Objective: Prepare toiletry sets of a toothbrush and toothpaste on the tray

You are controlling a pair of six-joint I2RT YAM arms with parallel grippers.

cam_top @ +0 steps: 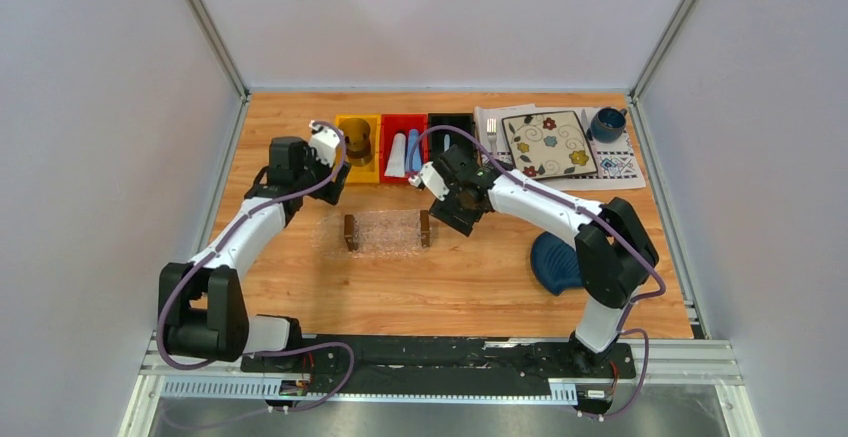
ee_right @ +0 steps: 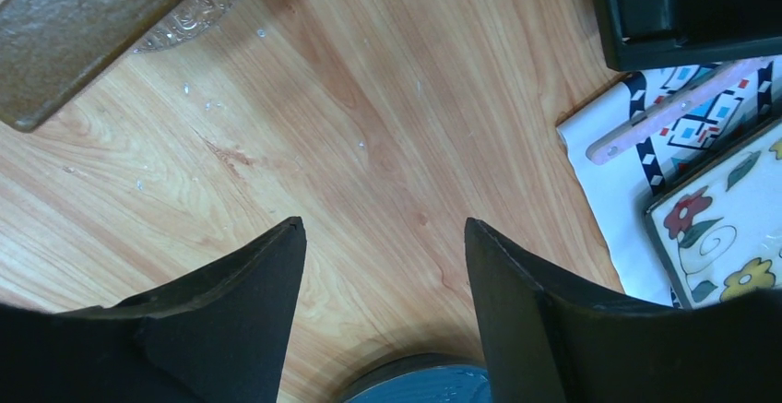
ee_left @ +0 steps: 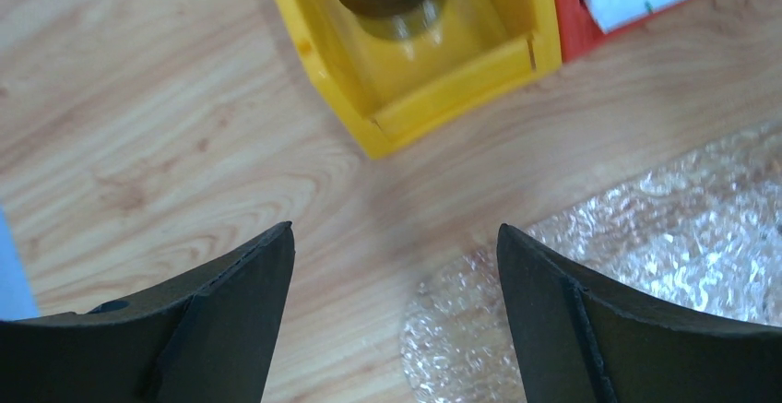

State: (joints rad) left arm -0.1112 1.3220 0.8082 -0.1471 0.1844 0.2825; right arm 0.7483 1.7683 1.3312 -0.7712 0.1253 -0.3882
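Left gripper [ee_left: 396, 237] hung released, nothing between its fingers, by the yellow bin [ee_left: 433, 80] and the corner of the tray [cam_top: 385, 234]. Right gripper [ee_right: 385, 228] was also spread and empty, over the table [ee_right: 369, 99] just right of the tray. Toothpaste [cam_top: 405, 152] lay in the red bin [cam_top: 404, 117] behind the tray. Toothbrush was too small to make out.

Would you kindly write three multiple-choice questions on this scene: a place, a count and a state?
1. The toothpaste tubes lie: A on the tray; B in the red bin; C on the plate.
2. Bins in the back row: A two; B five; C three.
3. The left gripper is: A open, empty; B shut on a tube; C shut on the tray.
Answers: B, the tubes show inside its walls; C, yellow bin, red bin, black bin; A, its jaws stand wide with nothing between.
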